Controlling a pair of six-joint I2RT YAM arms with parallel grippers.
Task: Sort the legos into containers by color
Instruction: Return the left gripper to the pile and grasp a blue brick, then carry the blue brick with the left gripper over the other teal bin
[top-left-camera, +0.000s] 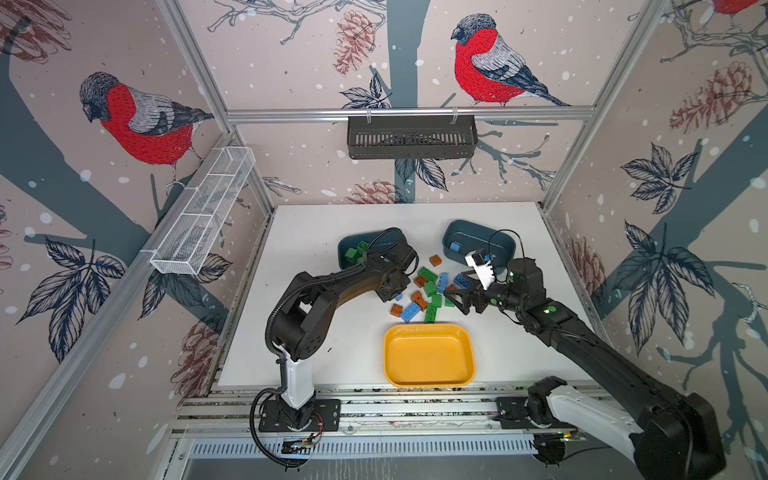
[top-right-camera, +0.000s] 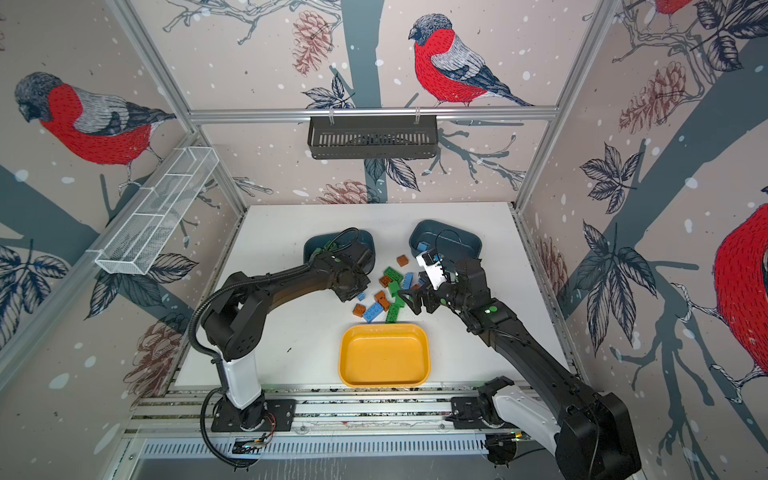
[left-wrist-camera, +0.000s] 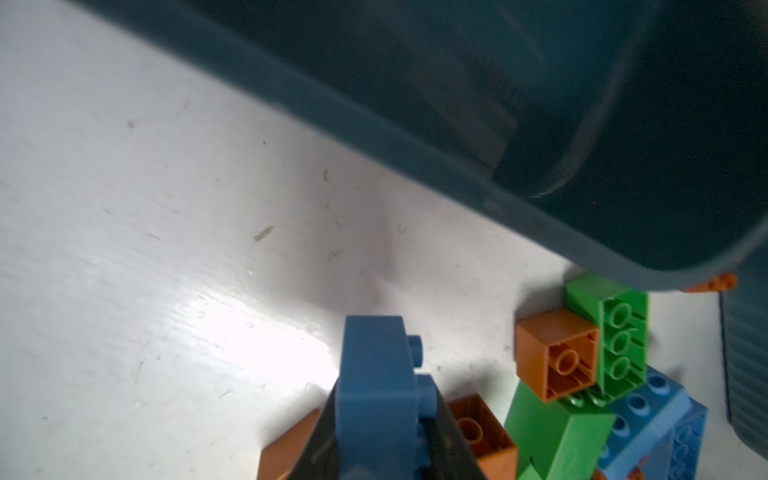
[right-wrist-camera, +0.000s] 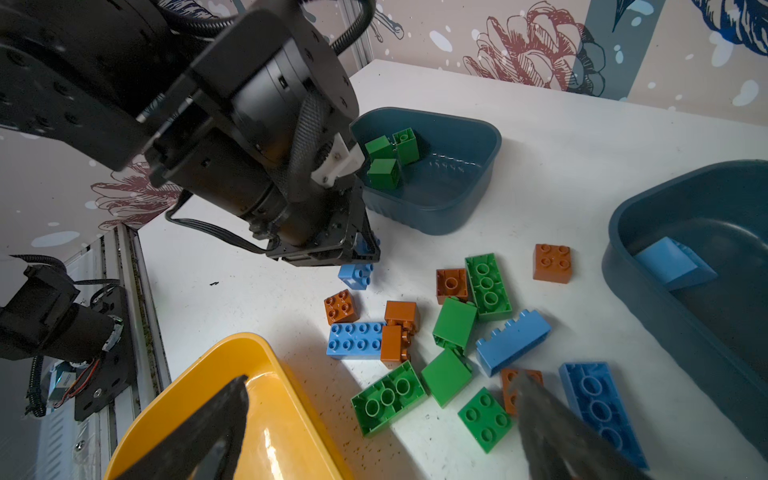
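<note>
Green, light blue and brown legos (top-left-camera: 428, 291) lie in a loose pile mid-table. My left gripper (left-wrist-camera: 380, 415) is shut on a small blue lego (left-wrist-camera: 380, 395) at the pile's left edge, low over the table; the right wrist view shows that lego (right-wrist-camera: 355, 275) sticking out below the fingertips. My right gripper (top-left-camera: 457, 301) hangs open over the pile's right side, above green legos (right-wrist-camera: 386, 399), with nothing between its fingers. The left teal tub (top-left-camera: 345, 253) holds three green legos (right-wrist-camera: 388, 156). The right teal tub (top-left-camera: 478, 237) holds a blue lego (right-wrist-camera: 673, 262). The yellow tray (top-left-camera: 388, 353) stands in front, holding nothing.
A black slotted basket (top-left-camera: 411, 137) hangs on the back wall and a white wire rack (top-left-camera: 203, 212) on the left wall. My left arm (top-left-camera: 332, 286) reaches over the left tub's near side. Both arm bases stand on the front rail (top-left-camera: 415, 409).
</note>
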